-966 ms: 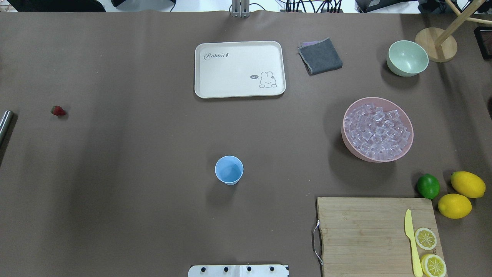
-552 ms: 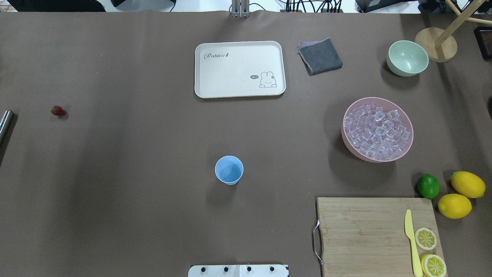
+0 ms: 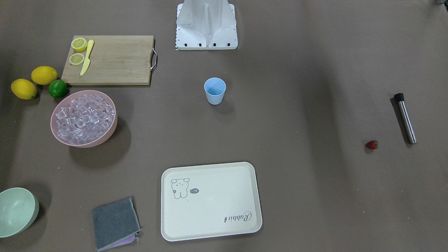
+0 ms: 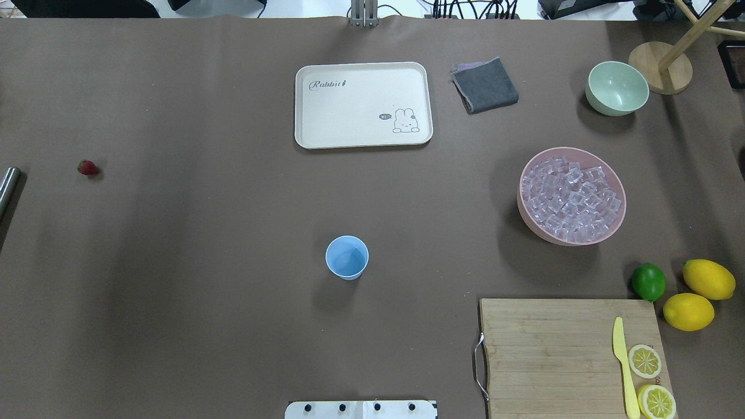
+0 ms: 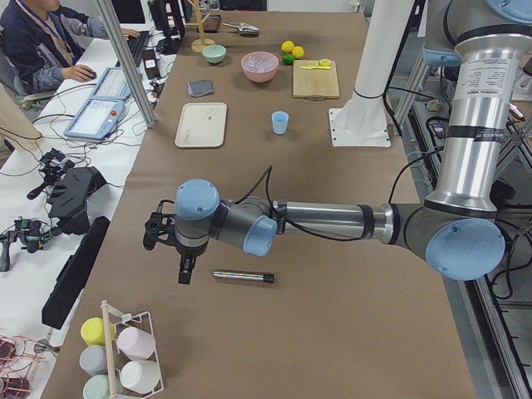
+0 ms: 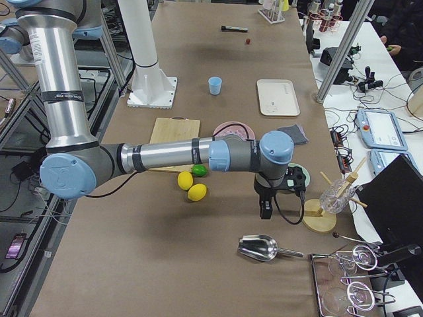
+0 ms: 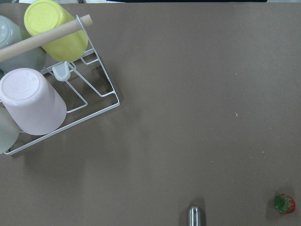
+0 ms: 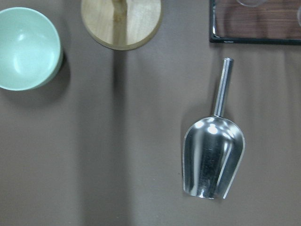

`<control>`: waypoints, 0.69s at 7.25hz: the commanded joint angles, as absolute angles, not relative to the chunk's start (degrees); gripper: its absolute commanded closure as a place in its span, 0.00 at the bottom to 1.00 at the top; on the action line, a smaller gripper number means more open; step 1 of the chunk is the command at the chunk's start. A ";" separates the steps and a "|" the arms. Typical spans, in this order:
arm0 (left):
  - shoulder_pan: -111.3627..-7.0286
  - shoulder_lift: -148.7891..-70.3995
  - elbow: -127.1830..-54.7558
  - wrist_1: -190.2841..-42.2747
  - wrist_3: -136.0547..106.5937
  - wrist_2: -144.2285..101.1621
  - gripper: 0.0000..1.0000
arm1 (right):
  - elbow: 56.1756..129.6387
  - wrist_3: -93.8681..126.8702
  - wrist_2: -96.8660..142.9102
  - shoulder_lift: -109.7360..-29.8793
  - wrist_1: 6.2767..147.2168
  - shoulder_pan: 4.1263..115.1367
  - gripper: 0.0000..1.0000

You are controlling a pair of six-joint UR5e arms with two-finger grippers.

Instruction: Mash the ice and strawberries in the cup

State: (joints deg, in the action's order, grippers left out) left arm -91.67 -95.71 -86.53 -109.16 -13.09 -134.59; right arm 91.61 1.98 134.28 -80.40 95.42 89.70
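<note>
Couldn't tell whether my left gripper (image 5: 184, 273) or right gripper (image 6: 266, 210) was open. The small red green-capped strawberry (image 4: 88, 167) looked squishy and light, so I figured a gentle pinch across its sides.

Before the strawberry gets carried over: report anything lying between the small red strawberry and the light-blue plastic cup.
Nothing visible. Only bare brown table cover lies between the small red strawberry and the light-blue plastic cup. The black-capped steel rod lies beyond the strawberry.
</note>
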 commanded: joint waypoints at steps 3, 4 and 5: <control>-91.67 -95.71 -86.84 -109.25 -13.10 -134.65 0.02 | 101.75 25.95 134.74 -74.80 95.19 73.08 0.00; -91.67 -95.63 -86.84 -109.25 -13.10 -134.65 0.02 | 102.13 36.28 134.13 -71.49 95.19 69.12 0.00; -91.67 -95.63 -86.84 -109.25 -13.10 -134.65 0.02 | 102.91 45.00 129.94 -69.80 95.01 64.56 0.00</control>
